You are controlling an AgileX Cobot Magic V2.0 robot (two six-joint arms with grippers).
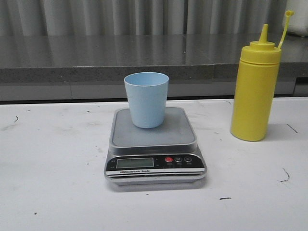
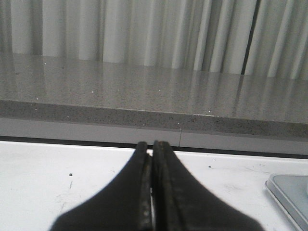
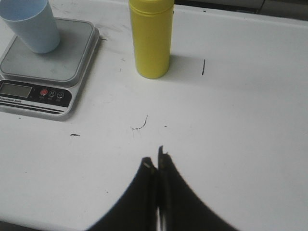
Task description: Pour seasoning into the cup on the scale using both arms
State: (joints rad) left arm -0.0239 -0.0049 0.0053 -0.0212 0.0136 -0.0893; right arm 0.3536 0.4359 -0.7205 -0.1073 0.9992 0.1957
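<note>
Cup (image 1: 147, 99): upright on the scale (image 1: 155, 147) platform, toward its back.
Scale: flat on the white counter (image 1: 53, 183), display facing front.
Bottle (image 1: 255, 91): upright on the counter, right of the scale, apart from it, cap off the nozzle.
Left gripper (image 2: 153, 144): clenched, empty, above the counter.
Right gripper (image 3: 155, 161): clenched, empty, near side of the bottle.
</note>
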